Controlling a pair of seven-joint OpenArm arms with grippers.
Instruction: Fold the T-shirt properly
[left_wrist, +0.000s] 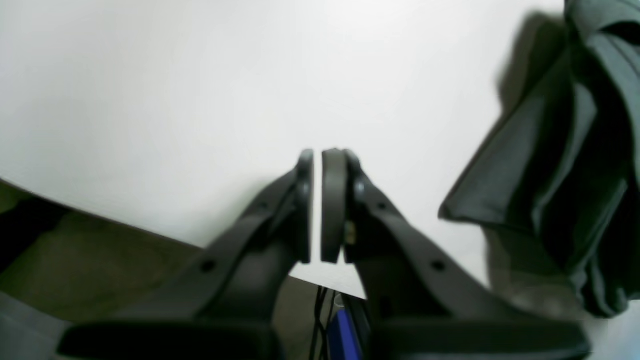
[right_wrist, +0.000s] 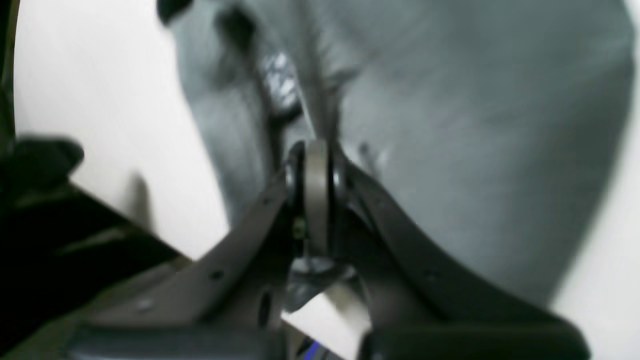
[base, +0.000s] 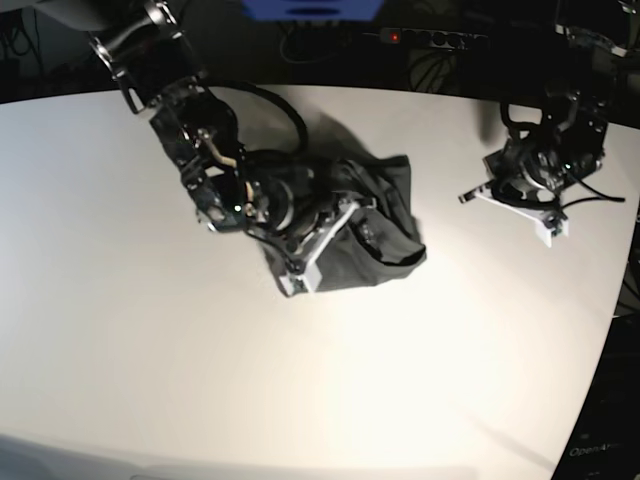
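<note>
The dark charcoal-grey short-sleeved T-shirt (base: 375, 225) of soft wrinkly fabric lies bunched in a heap near the middle of the white table (base: 150, 330). The right gripper (right_wrist: 316, 165) sits over it, jaws pressed together and pinching a fold of the cloth. The left gripper (left_wrist: 317, 165) hangs well apart from the garment above bare tabletop, jaws nearly together, holding nothing.

The T-shirt (base: 375, 235) lies bunched mid-table (base: 150, 360), the right gripper (base: 300, 270) on its near-left part. Bare tabletop surrounds the T-shirt; beyond its far-right side stands the left gripper (base: 515, 200), apart.
</note>
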